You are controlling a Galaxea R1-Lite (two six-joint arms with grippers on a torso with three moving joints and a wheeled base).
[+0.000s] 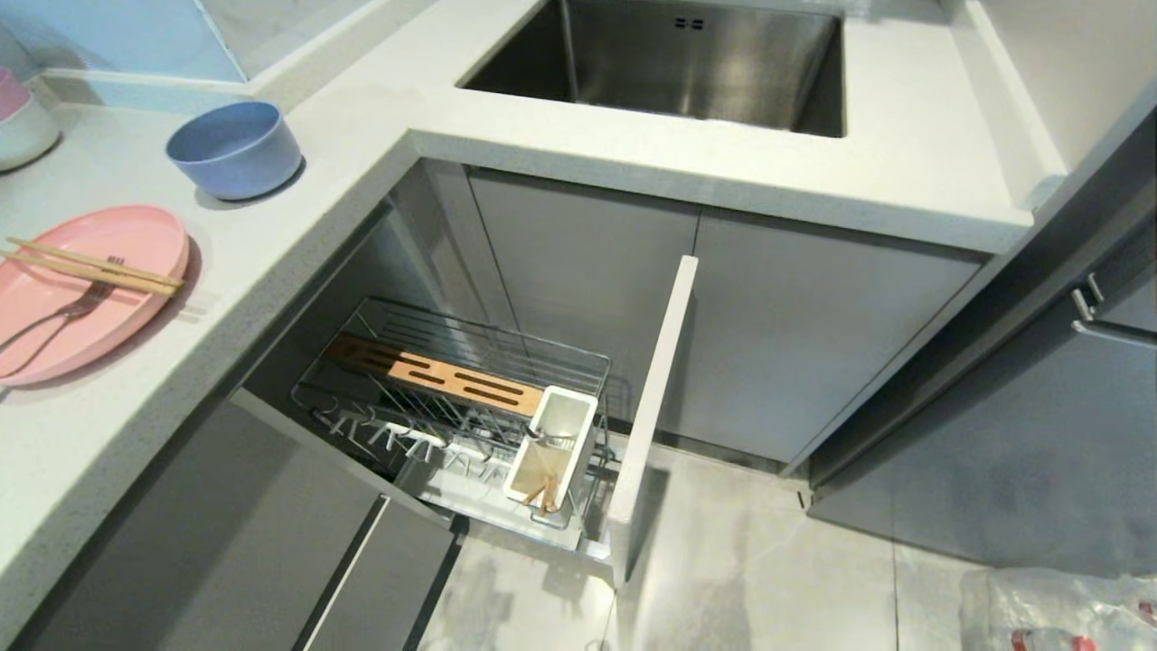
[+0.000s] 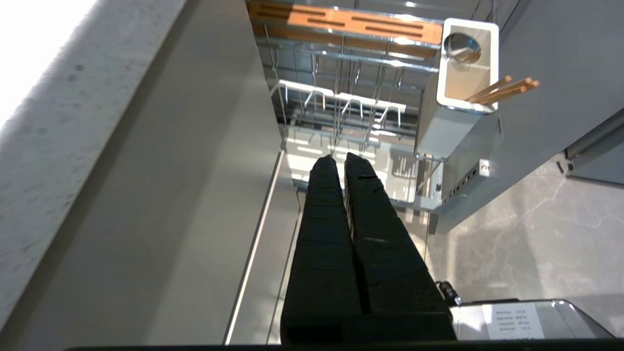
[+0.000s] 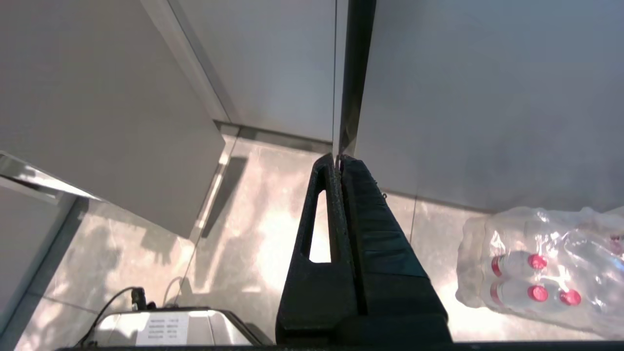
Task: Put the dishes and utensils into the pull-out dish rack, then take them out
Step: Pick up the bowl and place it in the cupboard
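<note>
The pull-out dish rack (image 1: 452,398) stands drawn out below the tabletop (image 1: 298,226), empty but for its white utensil cup (image 1: 553,448) holding wooden sticks. Up top, the pink plate (image 1: 54,307) carries chopsticks (image 1: 90,265) and fork (image 1: 59,318), with the blue-grey bowl (image 1: 235,147) just behind. Both the left claw (image 2: 340,157) and the right claw (image 3: 337,158) hang low, pinched together on nothing.

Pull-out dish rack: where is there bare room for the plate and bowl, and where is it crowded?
The prong rows of the pull-out dish rack stand bare, bordered by the wooden strip behind and the white utensil cup beside. The cup already holds chopsticks and a metal utensil. On the counter, bare room lies between pink plate and edge.
</note>
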